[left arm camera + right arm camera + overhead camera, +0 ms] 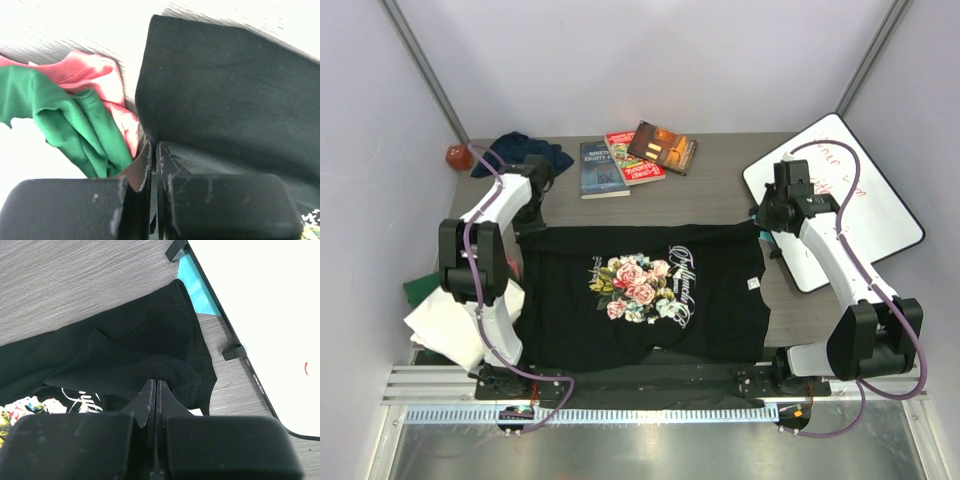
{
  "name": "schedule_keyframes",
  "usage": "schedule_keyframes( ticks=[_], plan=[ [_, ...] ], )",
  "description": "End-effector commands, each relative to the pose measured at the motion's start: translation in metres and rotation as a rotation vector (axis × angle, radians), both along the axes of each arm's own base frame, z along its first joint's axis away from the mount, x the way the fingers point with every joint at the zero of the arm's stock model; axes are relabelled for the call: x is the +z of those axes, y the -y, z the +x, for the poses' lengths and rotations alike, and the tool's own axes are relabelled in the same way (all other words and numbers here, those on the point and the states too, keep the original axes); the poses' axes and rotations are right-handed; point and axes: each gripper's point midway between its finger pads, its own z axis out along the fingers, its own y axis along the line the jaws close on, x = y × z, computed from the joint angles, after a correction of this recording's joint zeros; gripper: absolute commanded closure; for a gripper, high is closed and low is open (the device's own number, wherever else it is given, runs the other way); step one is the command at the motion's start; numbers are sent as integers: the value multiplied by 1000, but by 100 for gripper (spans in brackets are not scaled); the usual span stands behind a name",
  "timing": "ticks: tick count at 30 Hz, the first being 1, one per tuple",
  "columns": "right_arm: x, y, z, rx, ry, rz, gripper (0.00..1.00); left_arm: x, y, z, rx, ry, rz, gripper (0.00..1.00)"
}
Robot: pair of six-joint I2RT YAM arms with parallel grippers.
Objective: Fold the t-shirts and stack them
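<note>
The white-and-black left arm [480, 250] reaches forward from its base, elbow raised, its black two-finger left gripper [154, 146] pinched tight on the black printed t-shirt [640, 290]. The matching right arm [835, 255] mirrors it, with the right gripper [153, 384] likewise clamped on that cloth.

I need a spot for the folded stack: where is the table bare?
Bare wood runs between the books and the black t-shirt, and on to the whiteboard. Crowded on the left: navy shirt, white shirt, green shirt.
</note>
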Motion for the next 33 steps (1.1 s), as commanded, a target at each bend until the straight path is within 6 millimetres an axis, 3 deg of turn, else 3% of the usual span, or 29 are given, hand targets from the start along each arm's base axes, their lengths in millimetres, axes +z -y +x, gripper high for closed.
schedule_keyframes(
  ticks=[1, 16, 33],
  plan=[
    [20, -1, 3, 0, 51, 14, 99, 22, -6, 3, 10, 83, 32, 100],
    [40, 3, -15, 1, 108, 6, 99, 35, -9, -7, 17, 136, 35, 100],
    [-24, -3, -29, 22, -81, 24, 99, -5, 7, -16, -29, -19, -24, 100]
  ],
)
